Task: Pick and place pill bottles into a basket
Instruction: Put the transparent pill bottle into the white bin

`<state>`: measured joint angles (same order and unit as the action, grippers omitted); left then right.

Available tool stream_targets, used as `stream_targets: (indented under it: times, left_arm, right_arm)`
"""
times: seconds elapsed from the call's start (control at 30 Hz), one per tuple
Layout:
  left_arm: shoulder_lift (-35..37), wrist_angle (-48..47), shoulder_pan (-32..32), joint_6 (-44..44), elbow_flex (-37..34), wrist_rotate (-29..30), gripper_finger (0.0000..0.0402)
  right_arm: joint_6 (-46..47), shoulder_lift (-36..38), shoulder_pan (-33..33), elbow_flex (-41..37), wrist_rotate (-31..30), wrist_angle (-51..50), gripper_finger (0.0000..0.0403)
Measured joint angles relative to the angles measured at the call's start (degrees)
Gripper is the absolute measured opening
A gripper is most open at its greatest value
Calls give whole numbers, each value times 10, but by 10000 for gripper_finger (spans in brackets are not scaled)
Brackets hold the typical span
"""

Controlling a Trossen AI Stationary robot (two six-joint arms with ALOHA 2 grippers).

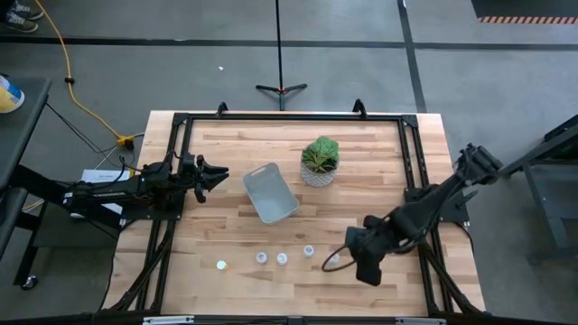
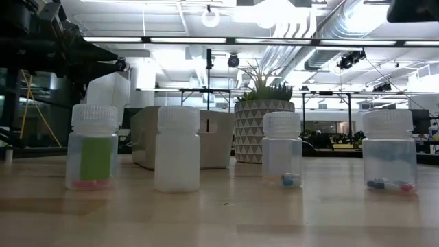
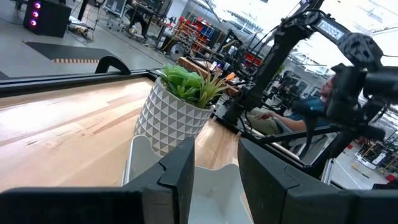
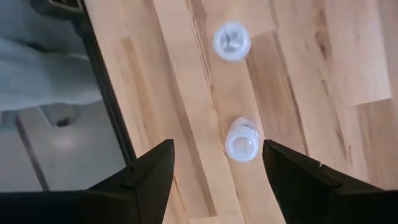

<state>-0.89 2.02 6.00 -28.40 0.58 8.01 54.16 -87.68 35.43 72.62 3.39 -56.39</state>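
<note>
While spread wide above a tiny translucent capped pill bottle (image 4: 241, 141) at 5 o'clock on the table, right gripper (image 1: 348, 255) risks tipping it if dropped off-centre. Could also nudge the neighbour bottle (image 4: 231, 41) just beyond. Left gripper (image 1: 217, 175) waits parted at 9 o'clock, beside the pale grey-blue translucent plastic basket (image 1: 270, 192).

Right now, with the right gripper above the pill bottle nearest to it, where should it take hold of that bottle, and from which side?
Probably from straight above: the pill bottle stands upright, cap up, between the open fingers of the right gripper. Close on the round cap or just below it. The next bottle stands well apart, so the fingers have room.
</note>
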Motion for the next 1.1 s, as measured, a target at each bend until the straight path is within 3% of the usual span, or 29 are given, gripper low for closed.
stream_targets:
  times: [0.33,0.73,1.1]
  left_arm:
    - [0,0,0,0,0,0,156]
    - [0,0,0,0,0,0,156]
    - [0,0,0,0,0,0,156]
  right_arm:
    - [-14,-72,46,0,-50,-26,236]
    - [8,-109,51,0,-84,-33,236]
    - [8,-110,52,-37,-68,3,236]
